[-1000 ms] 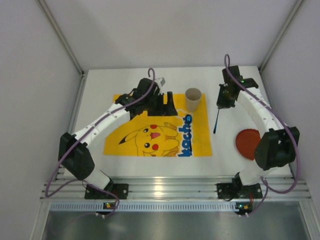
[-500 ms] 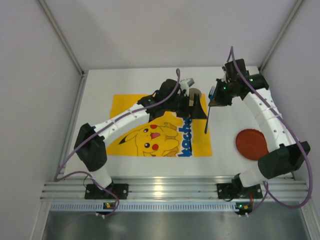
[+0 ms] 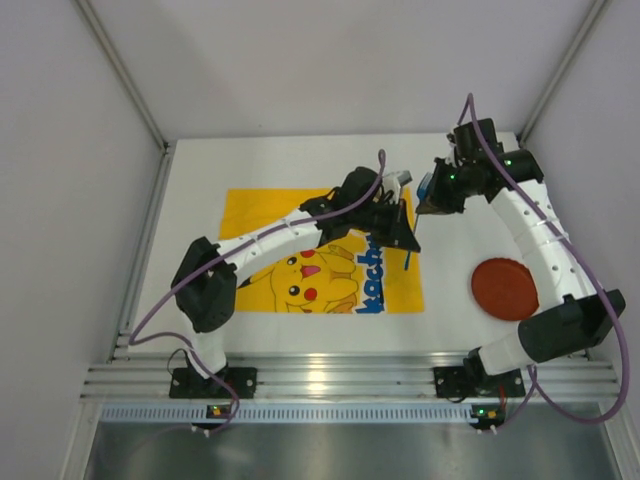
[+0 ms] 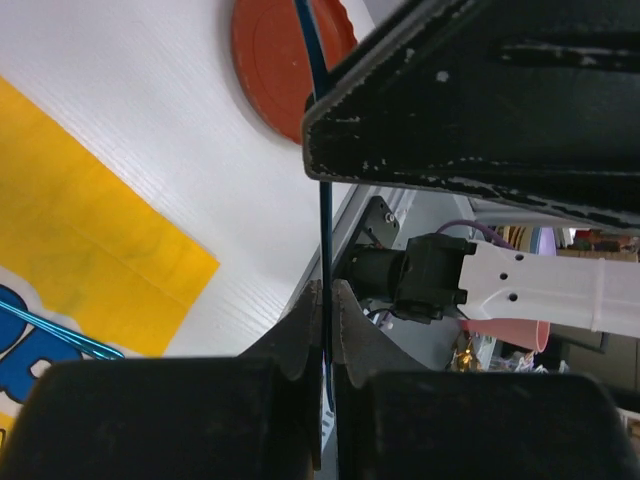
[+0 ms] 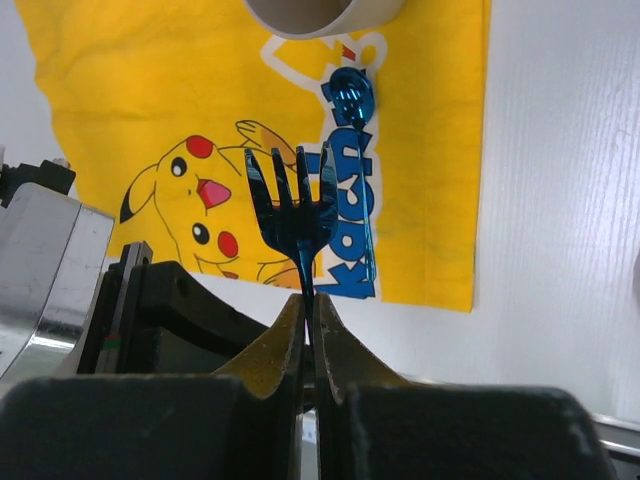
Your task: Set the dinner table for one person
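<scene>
Top external view: left gripper (image 4: 325, 300) has swung rightward across the Pikachu cloth (image 3: 260, 215), its jaws closing from wide onto the blue fork (image 5: 296, 205) that the right gripper (image 5: 310, 305) also pinches tight; likely a handover; red plate (image 3: 505, 288) lies bare on the dinner table (image 3: 190, 200); paper cup (image 5: 320, 12) interior hidden.

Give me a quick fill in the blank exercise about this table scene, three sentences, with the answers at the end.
1. The right gripper is shut on a blue ____, tines pointing away from it.
2. A blue spoon lies on the yellow cloth, close to the paper ____.
3. The ____ plate sits on the bare white table, off the cloth.
Answers: fork; cup; red.
</scene>
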You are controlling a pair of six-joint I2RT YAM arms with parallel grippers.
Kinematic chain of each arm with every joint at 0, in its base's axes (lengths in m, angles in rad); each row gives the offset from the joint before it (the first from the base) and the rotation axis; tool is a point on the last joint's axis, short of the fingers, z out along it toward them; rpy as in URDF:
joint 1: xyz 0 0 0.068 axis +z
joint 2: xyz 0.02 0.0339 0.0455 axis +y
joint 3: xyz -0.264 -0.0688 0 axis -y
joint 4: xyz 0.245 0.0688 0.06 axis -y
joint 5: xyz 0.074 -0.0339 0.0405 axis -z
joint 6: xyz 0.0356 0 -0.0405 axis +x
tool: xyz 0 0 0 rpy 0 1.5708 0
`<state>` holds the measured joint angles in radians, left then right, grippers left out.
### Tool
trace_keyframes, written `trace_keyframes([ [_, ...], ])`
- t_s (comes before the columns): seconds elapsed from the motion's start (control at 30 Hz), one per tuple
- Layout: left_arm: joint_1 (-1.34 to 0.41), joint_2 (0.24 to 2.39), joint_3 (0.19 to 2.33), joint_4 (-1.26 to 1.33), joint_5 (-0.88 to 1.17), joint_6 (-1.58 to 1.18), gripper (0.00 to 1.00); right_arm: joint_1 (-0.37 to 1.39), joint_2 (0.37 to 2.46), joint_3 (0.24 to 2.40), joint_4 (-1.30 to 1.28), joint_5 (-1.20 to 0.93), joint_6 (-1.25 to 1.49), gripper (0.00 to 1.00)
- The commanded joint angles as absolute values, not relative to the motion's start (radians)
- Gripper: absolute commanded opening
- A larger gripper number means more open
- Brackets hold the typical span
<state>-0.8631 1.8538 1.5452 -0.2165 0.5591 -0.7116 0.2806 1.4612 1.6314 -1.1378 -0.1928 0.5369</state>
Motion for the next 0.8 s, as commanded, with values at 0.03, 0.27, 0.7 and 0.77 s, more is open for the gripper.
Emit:
trace_keyframes([
  [0.03, -0.868, 1.853, 1.606, -0.166, 0.588, -0.706, 0.00, 0.287, 1.417, 1.634, -1.083, -0.241, 0.572, 0.00],
  [0.27, -0.858, 1.778, 1.582, -0.291, 0.558, -0.614, 0.00, 0.285, 1.439, 1.722, -1.084, -0.226, 0.551, 1.00],
  [0.7, -0.122, 1.200, 0.897, -0.290, 0.856, -0.607, 0.00, 0.184, 1.333, 1.582, -1.103, -0.212, 0.474, 1.00],
  [0.77, -0.039, 1.225, 0.907, -0.383, 0.854, -0.533, 0.00, 0.179, 1.325, 1.542, -1.094, -0.224, 0.468, 1.00],
])
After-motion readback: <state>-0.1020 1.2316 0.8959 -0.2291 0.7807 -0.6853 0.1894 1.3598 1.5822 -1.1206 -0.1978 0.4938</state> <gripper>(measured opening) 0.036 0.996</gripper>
